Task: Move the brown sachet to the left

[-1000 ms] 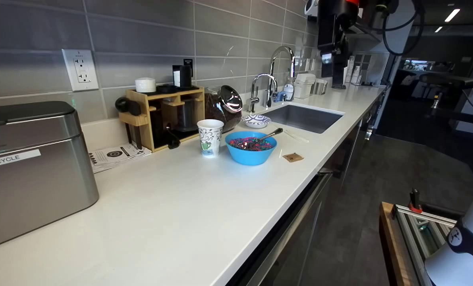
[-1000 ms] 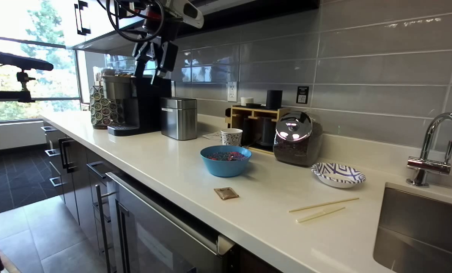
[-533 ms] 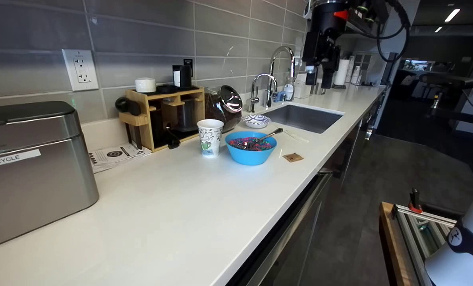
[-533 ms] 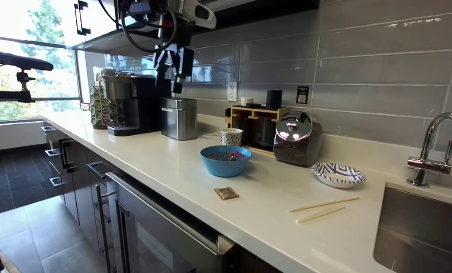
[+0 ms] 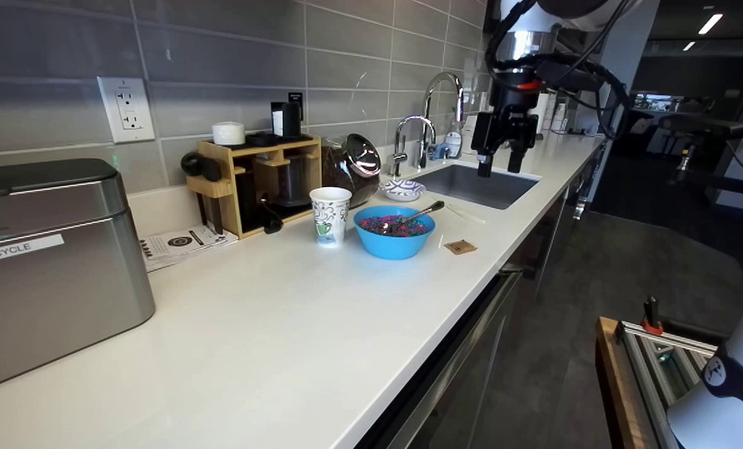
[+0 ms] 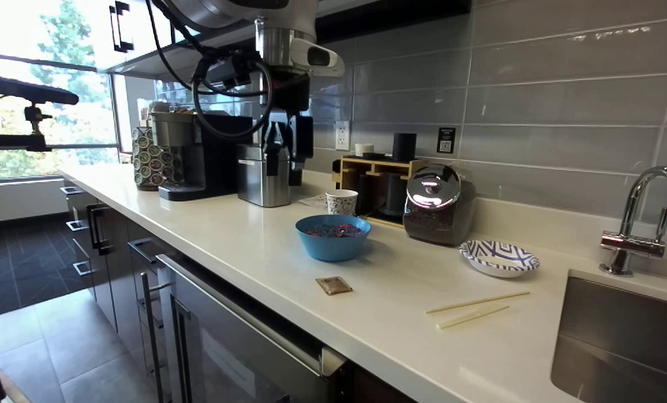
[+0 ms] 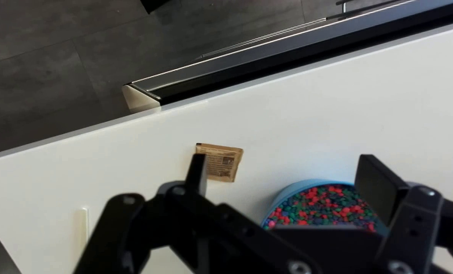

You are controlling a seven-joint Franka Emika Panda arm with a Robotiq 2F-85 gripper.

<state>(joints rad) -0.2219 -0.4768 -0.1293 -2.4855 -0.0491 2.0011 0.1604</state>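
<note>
The brown sachet [image 5: 460,247] lies flat on the white counter near its front edge, beside the blue bowl [image 5: 391,247]. It also shows in an exterior view [image 6: 334,285] and in the wrist view [image 7: 223,163], where the left finger covers part of its left side. My gripper [image 5: 500,168] is open and empty, high above the counter in both exterior views [image 6: 284,174]. In the wrist view, the fingers [image 7: 287,173] are wide apart. The sachet appears past the left fingertip, and the bowl's rim [image 7: 300,184] shows between the fingers.
The bowl holds coloured pellets and a spoon [image 5: 427,209]. A paper cup [image 5: 331,218] stands beside it. A patterned paper bowl [image 6: 501,260], two thin sticks [image 6: 473,317], a glass jar [image 6: 437,221] and the sink [image 6: 619,313] are nearby. A steel bin [image 5: 59,268] stands farther along.
My gripper has come down toward the counter and turned to point more straight down. It has moved rightward in an exterior view. The sachet, bowl and cup have not moved.
</note>
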